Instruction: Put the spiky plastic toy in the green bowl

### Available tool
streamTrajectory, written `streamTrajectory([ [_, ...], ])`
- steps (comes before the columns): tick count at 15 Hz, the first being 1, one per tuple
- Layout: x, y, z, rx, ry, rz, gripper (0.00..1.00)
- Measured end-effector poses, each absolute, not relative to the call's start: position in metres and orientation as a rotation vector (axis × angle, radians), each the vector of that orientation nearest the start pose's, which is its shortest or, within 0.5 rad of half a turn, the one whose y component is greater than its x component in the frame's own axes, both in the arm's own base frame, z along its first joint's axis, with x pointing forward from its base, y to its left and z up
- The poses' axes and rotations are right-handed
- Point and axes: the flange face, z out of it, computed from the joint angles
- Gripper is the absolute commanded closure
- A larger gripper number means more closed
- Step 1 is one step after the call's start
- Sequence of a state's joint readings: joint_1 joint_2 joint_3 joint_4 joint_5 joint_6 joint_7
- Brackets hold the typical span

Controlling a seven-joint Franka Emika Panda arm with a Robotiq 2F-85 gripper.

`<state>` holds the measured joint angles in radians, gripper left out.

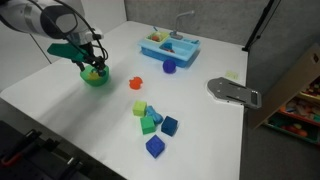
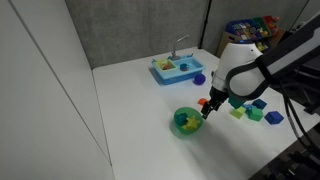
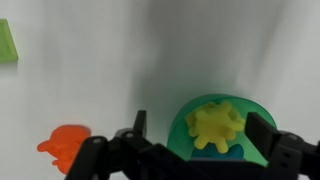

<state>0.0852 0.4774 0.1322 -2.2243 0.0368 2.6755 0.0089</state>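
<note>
The yellow spiky plastic toy (image 3: 215, 125) lies inside the green bowl (image 3: 180, 125), on top of something blue. My gripper (image 3: 201, 117) hovers above and a little to the side of the bowl with its fingers wide apart, not touching the toy. In both exterior views the gripper (image 1: 92, 62) (image 2: 207, 108) hangs near the green bowl (image 1: 96, 78) (image 2: 186, 123) on the white table, and a bit of yellow shows in the bowl (image 1: 93, 70).
A small orange-red toy (image 1: 137, 83) (image 3: 65, 143) lies beside the bowl. Several coloured blocks (image 1: 153, 122) sit nearer the front edge. A blue tray (image 1: 168, 46) (image 2: 176, 68) and a purple object (image 1: 169, 67) stand farther back. A grey tool (image 1: 232, 92) lies at the side.
</note>
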Motion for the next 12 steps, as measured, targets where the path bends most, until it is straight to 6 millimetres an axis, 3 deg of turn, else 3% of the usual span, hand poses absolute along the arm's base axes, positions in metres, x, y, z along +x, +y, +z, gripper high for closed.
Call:
streamTrajectory([
  [5, 0.533, 0.093, 0.174, -3.046, -0.084, 0.101, 0.00],
  [12, 0.537, 0.048, 0.259, -3.084, 0.227, 0.121, 0.00],
])
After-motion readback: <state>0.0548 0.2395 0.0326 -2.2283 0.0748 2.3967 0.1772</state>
